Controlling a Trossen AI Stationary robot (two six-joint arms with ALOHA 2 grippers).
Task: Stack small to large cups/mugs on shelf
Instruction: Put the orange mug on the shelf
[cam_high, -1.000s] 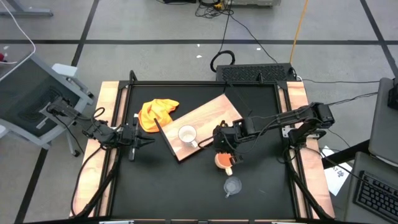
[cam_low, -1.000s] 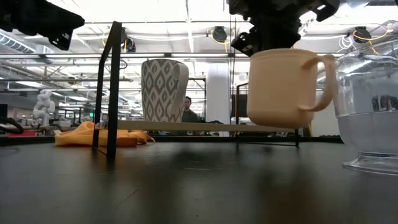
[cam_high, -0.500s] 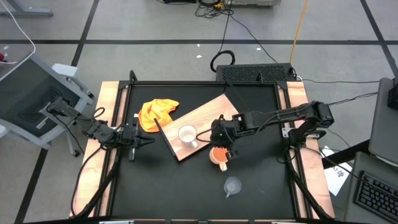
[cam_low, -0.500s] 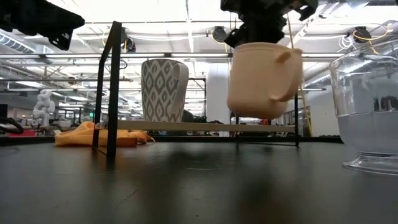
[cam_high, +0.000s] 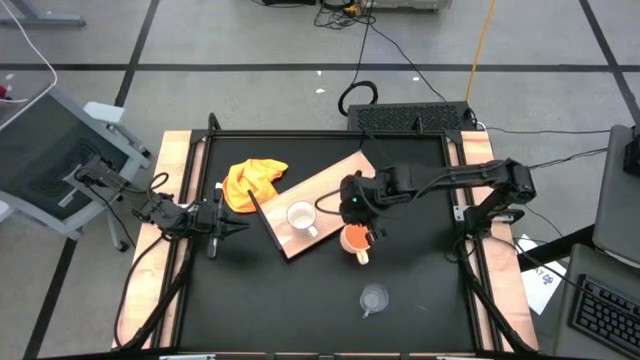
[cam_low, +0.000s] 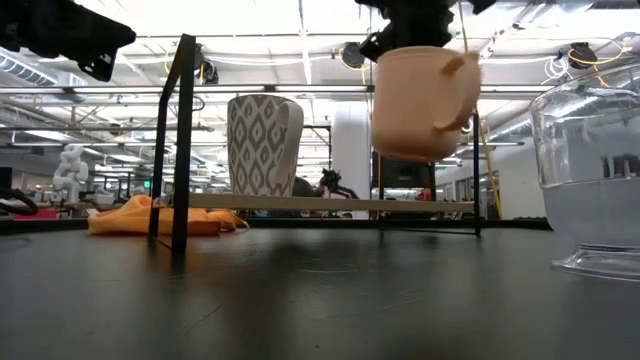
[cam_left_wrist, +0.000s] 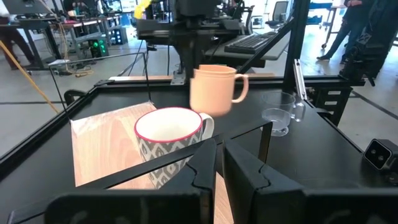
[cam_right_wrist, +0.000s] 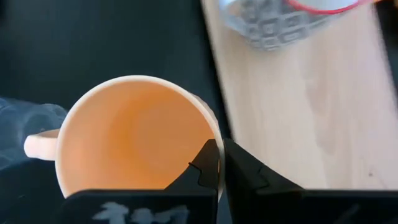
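Two arms in our view | right gripper (cam_high: 356, 222) clamped on orange mug (cam_low: 422, 98) rim, mug in the air beside the shelf (cam_high: 340, 180) edge | white mug (cam_high: 301, 217) upright on shelf | glass cup (cam_high: 373, 298) on tabletop, apart | left gripper (cam_high: 232, 228) pinched nearly closed, empty, near the table's left edge

A robotics laboratory or workshop is shown: a framed black table (cam_high: 300, 300) is set on a grey tiled floor (cam_high: 250, 90) strewn with cables (cam_high: 400, 60); workbenches, a keyboard (cam_left_wrist: 252, 42) and what appear to be office chairs are seen beyond.
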